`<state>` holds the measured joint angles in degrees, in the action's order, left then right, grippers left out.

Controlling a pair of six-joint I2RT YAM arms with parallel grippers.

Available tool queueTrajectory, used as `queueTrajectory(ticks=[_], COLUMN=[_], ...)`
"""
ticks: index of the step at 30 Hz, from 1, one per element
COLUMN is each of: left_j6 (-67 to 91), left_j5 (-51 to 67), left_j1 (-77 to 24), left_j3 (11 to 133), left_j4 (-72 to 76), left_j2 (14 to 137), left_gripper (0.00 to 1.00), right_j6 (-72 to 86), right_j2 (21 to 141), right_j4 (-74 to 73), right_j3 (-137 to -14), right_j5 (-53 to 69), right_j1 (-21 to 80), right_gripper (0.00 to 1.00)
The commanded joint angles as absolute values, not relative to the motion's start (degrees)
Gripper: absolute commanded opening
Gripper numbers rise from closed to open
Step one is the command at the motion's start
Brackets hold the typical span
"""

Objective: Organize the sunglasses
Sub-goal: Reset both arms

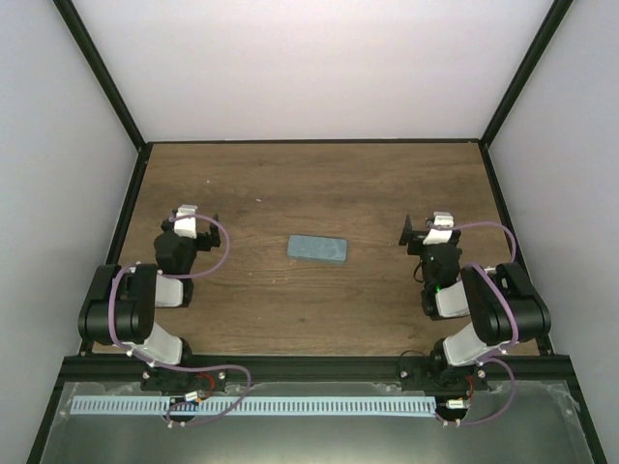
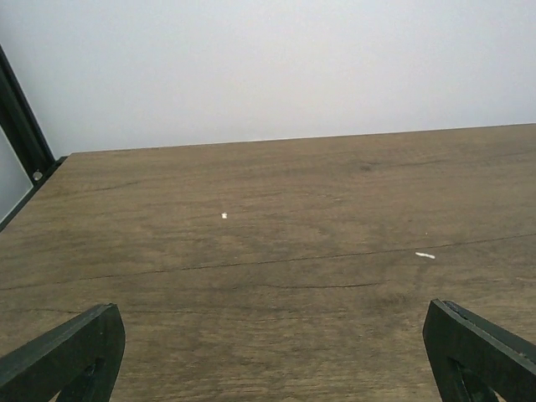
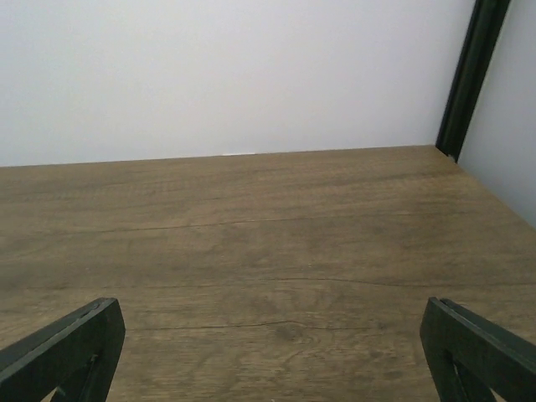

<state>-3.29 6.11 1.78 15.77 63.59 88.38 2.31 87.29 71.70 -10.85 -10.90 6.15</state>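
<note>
Top external shows us a grey-blue case (image 1: 317, 249) lying flat mid-worktop (image 1: 368, 184), between both arms. In the wrist views, our left claw (image 2: 272, 356) and right claw (image 3: 272, 352) gape wide, holding nothing. We cannot tell where the sunglasses are.

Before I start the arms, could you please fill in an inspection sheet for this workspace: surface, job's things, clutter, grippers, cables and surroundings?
Surface: wooden table, brown grain, flat.
Job's things: sunglasses, nothing seen in any view; a grey-blue case lies flat mid-table, between the two arms.
Clutter: two small white specks on the wood ahead of the left gripper.
Grippers: left gripper open, holding nothing; right gripper open, holding nothing.
Cables: purple cables loop along both arms.
Surroundings: white walls on three sides; black frame posts at the corners.
</note>
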Motion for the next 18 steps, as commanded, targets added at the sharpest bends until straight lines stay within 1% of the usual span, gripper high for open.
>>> queueTrajectory(ticks=[1,10,18], left_j6=[-4.23,-4.05,-4.02], left_j5=[8.00,8.09,8.17], left_j1=[1.85,2.10,2.11], left_j3=[15.47,15.64,15.73], left_j4=[66.18,65.83,65.83], left_j2=[88.07,88.09,88.15], left_gripper=[1.00,1.00,1.00], right_j6=[-0.44,0.58,0.62], right_j2=[87.09,87.65,87.69], right_j4=[76.73,73.03,73.22], right_j3=[-10.54,-12.69,-12.66], right_j5=[-5.54,-3.12,-2.99], right_j1=[5.64,3.91,3.87], right_gripper=[1.00,1.00,1.00])
